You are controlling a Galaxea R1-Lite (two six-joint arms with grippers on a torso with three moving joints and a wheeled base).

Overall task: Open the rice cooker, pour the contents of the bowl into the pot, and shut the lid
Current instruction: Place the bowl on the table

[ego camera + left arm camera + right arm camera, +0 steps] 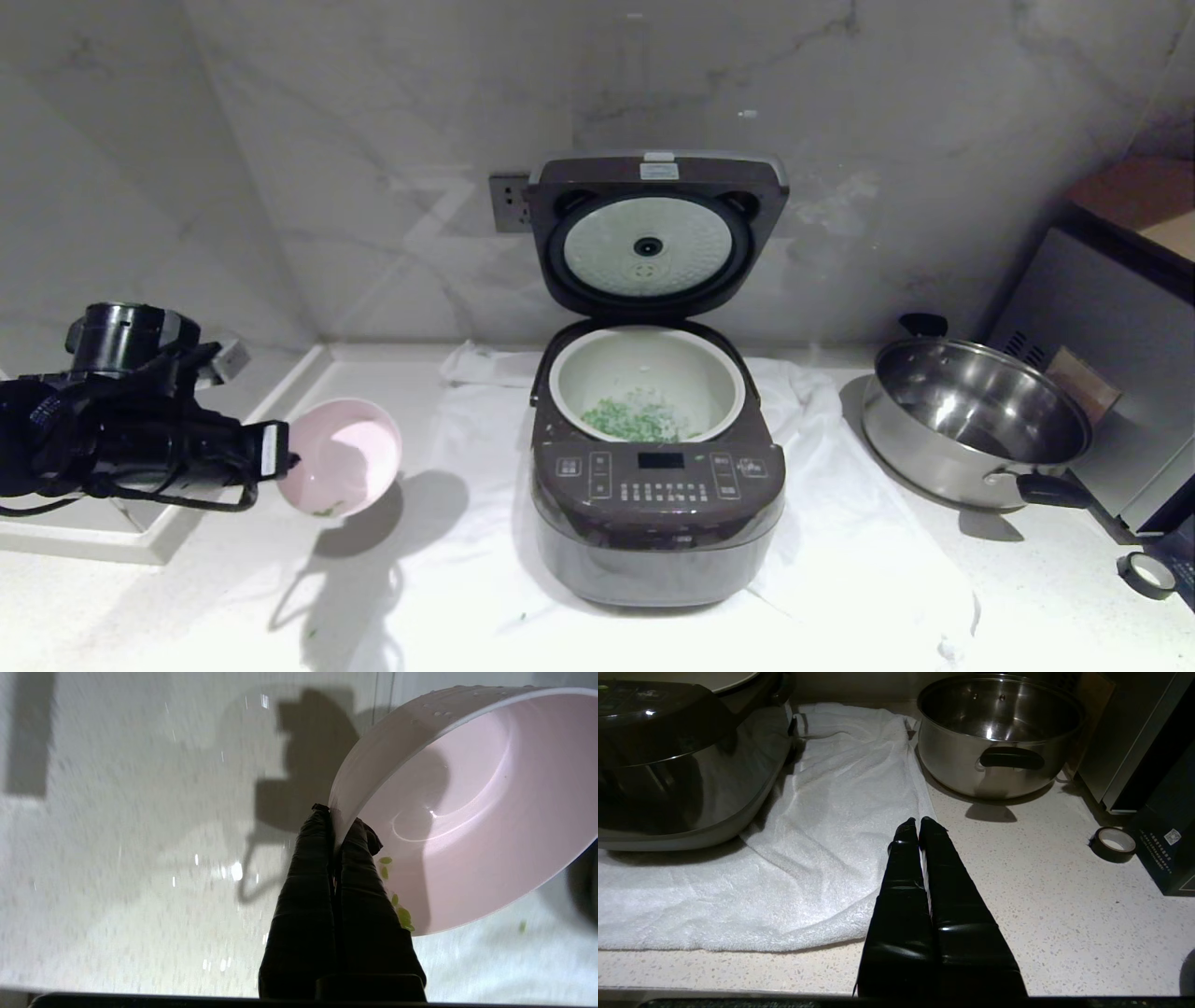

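Observation:
The dark rice cooker (658,495) stands mid-counter on a white towel with its lid (653,233) swung up against the wall. Green bits (630,415) lie in its white pot (646,383). Left of the cooker my left gripper (285,457) is shut on the rim of the pale pink bowl (341,457), which hangs tilted on its side above the counter. In the left wrist view the fingers (308,858) pinch the bowl (467,812) wall, and a few green bits (402,914) cling inside near the rim. My right gripper (919,822) is shut and empty, well above the counter right of the cooker (668,765).
A shiny steel pan (971,420) with black handles sits right of the cooker. A roll of tape (1146,574) and a metal appliance (1102,373) stand at the far right. A white towel (840,523) lies under the cooker. A raised ledge (84,537) runs under the left arm.

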